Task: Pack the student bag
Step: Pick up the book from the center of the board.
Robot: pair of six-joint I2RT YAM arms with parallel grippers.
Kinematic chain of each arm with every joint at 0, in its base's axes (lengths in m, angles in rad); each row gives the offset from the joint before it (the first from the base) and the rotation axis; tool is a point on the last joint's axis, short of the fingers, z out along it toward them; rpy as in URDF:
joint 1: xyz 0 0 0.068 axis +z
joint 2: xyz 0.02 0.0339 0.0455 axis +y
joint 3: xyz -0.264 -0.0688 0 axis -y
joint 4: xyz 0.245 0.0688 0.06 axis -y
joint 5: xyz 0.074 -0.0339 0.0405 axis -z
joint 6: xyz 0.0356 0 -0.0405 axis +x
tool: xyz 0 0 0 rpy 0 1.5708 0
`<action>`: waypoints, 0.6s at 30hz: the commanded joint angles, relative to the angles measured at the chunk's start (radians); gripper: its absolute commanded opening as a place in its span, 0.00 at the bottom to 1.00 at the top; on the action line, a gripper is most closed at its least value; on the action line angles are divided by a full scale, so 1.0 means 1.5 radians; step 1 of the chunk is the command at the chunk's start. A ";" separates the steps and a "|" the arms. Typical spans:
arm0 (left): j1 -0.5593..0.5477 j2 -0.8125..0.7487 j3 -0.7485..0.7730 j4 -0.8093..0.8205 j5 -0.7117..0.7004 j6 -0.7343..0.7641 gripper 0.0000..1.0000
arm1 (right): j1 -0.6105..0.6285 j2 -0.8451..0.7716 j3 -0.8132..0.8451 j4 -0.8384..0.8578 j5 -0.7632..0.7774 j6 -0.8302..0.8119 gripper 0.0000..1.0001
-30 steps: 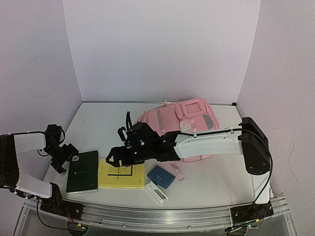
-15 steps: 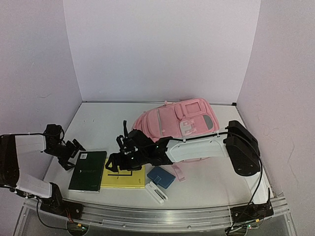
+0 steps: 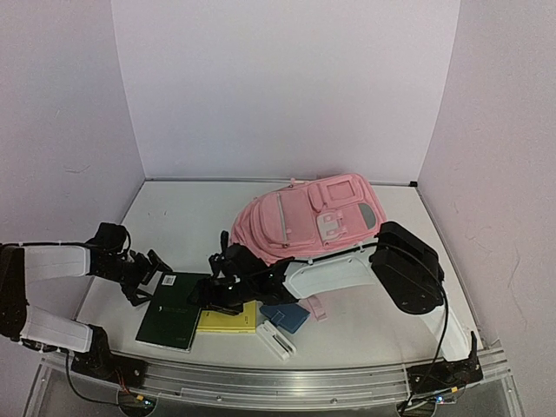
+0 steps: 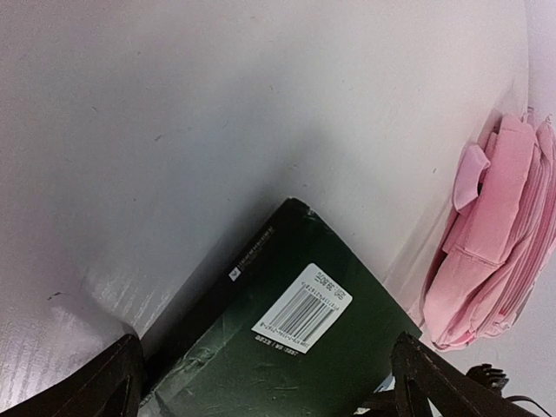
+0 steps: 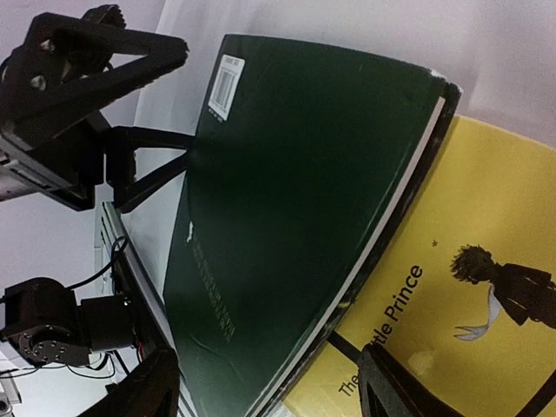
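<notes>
The pink student bag lies front-up at the back right of the counter. Near the front, a dark green book overlaps a yellow Little Prince book. The left tool gapes wide around the green book's barcoded corner. The right tool, fingers apart, straddles the green book's edge above the yellow cover.

Overhead view from behind; both wrist views (very close) share the green book
</notes>
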 commanded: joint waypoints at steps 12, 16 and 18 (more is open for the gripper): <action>-0.018 -0.012 -0.027 -0.005 0.028 -0.043 1.00 | -0.023 0.054 -0.074 0.194 -0.029 0.148 0.60; -0.021 -0.007 -0.030 0.025 0.068 -0.035 0.97 | -0.024 0.051 -0.083 0.194 -0.015 0.151 0.59; -0.022 -0.010 -0.032 0.046 0.092 -0.026 0.94 | -0.026 0.048 -0.092 0.194 -0.007 0.151 0.59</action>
